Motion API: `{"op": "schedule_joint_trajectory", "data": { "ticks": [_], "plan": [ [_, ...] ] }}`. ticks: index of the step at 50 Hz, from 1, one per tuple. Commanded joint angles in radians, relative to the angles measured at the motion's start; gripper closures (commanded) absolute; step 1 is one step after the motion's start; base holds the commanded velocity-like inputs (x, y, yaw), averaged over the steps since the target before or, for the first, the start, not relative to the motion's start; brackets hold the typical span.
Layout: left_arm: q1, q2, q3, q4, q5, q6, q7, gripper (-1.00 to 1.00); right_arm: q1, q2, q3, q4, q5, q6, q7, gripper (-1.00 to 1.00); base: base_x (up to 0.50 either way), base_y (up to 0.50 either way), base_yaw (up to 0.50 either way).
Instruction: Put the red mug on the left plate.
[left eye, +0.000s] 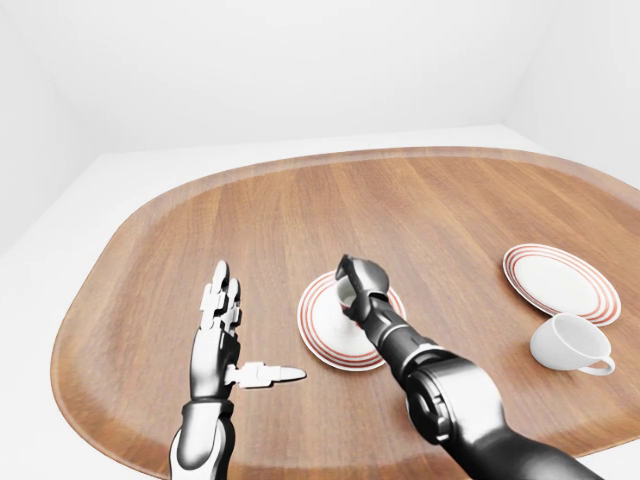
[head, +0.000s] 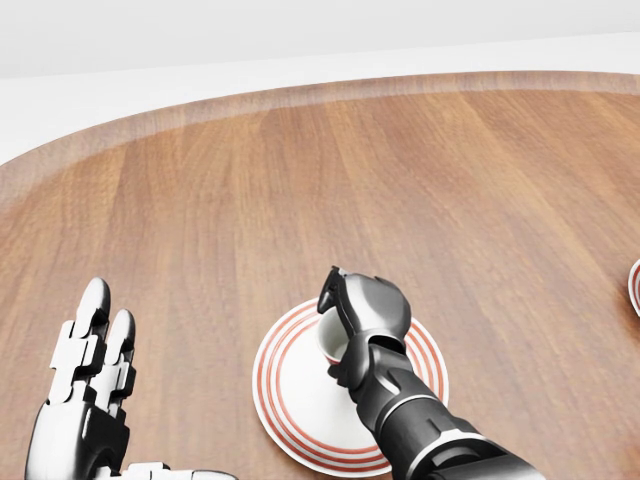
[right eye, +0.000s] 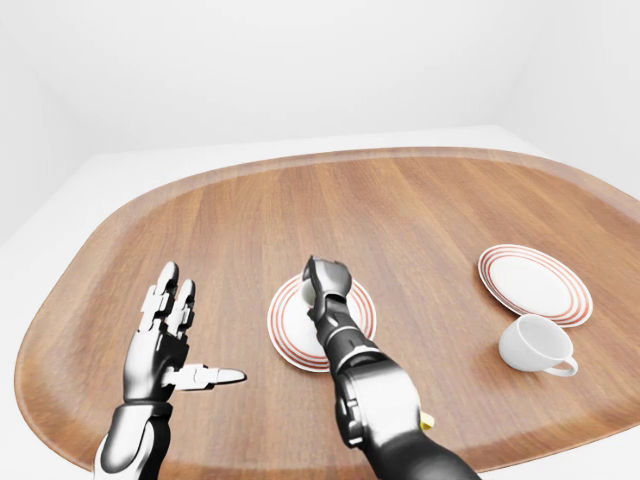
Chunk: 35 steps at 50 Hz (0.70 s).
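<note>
My right hand is curled over a mug that stands on the left plate, a white plate with red rings. The hand hides most of the mug; only a pale piece of its rim and inside shows, and its colour cannot be told. The fingers close round its top. My left hand is open and empty, fingers straight and thumb out, above the wooden table to the left of that plate.
A second red-ringed plate lies at the right of the oval wooden table. A white mug stands just below that plate in the left-eye view, handle to the right. White floor surrounds the table.
</note>
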Motion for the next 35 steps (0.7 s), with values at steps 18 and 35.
{"op": "schedule_joint_trajectory", "data": {
  "ticks": [18, 35],
  "plan": [
    [-0.002, 0.001, -0.002, 0.008, 0.001, 0.0, 0.001, -1.0, 0.0, -0.001, -0.006, -0.001, 0.07, -0.049, 0.091, 1.0, 0.0, 0.0, 0.0],
    [0.0, 0.001, -0.003, 0.008, 0.001, 0.0, 0.0, -1.0, 0.005, 0.003, -0.002, 0.0, 0.046, -0.021, 0.096, -0.76, 0.0, 0.0, 0.0]
  ]
}}
